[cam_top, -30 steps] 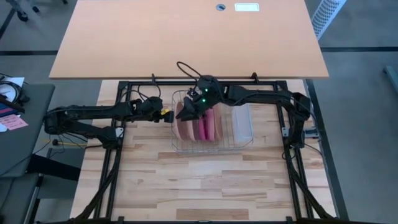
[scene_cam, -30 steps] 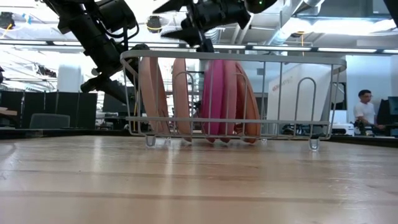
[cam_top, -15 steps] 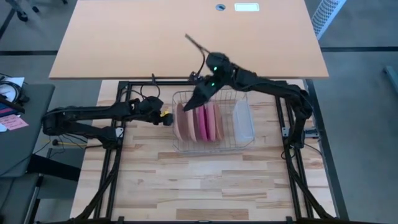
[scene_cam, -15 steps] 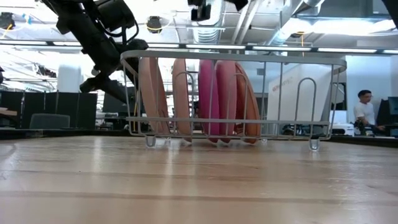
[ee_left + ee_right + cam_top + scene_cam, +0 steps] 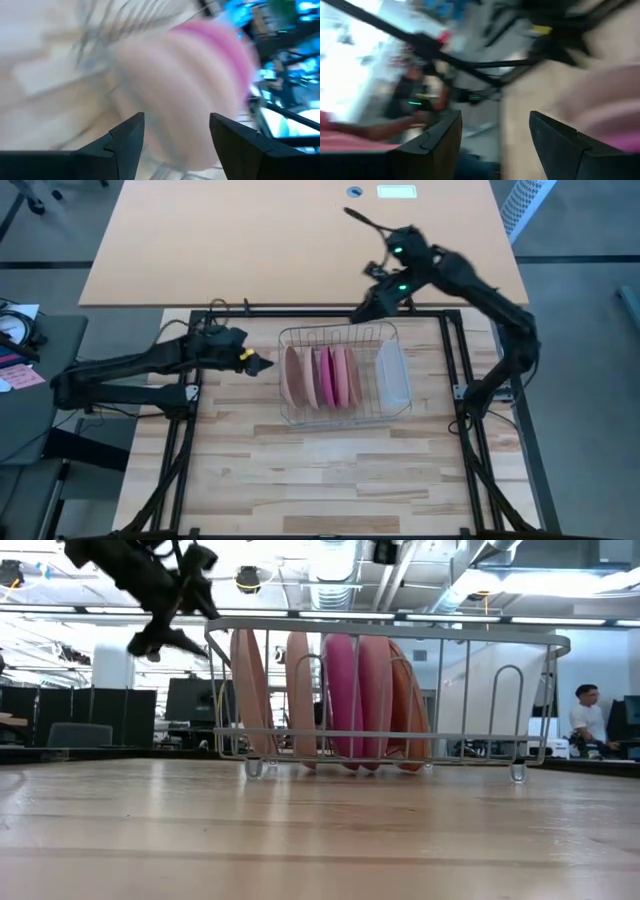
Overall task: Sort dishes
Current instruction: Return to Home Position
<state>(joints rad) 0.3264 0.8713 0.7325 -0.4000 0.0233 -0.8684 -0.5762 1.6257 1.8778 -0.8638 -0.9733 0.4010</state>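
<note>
Wooden tabletop (image 5: 300,470) inspected. Dishes (image 5: 322,376) stand on edge in one row inside one wire rack (image 5: 335,421). Five can be told apart: salmon-orange at both ends, pink and magenta between. One translucent tub (image 5: 393,375) sits at the rack's right end. Left gripper (image 5: 260,364) hangs just left of the rack, fingers apart, holding nothing. Right gripper (image 5: 360,314) hovers behind the rack, fingers likewise apart, holding nothing.

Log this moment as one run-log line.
plates: standing on edge in wire rack | left gripper: open, empty, beside rack's left side | right gripper: open, empty, high, past rack's far edge
</note>
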